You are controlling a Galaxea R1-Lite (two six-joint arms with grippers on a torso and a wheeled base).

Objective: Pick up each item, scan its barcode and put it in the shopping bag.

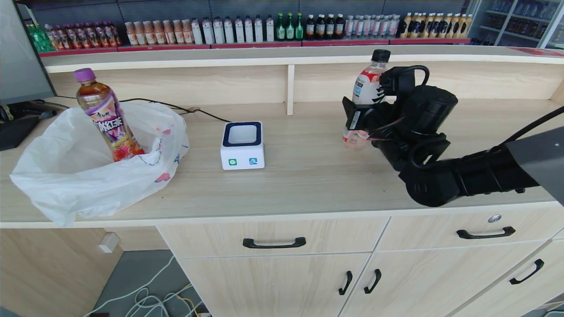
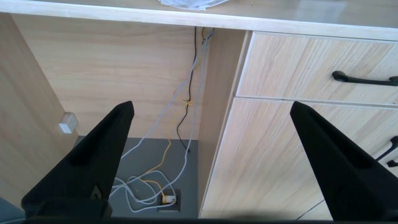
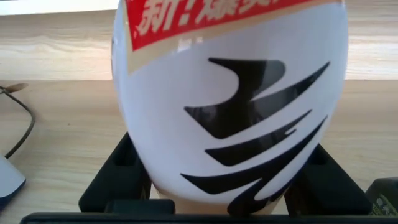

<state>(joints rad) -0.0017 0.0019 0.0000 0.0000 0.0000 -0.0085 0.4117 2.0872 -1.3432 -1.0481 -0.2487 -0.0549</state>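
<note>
Right gripper (image 1: 358,125) clamps white-labelled bottle (image 1: 365,90); shopping bag (image 1: 66,176) holds purple-capped bottle (image 1: 108,119).

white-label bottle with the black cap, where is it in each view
head view: bottle held cap-up in the right gripper, right of the scanner.
right wrist view: bottle close up at centre, between the fingers.
left wrist view: aimed under the counter at drawer fronts and floor cables.
shared landmark: the wooden counter.

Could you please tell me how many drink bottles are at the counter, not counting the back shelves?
2. A purple-capped bottle leans in the shopping bag on the left; a black-capped bottle is held by the right gripper. The bag may hide more.
</note>
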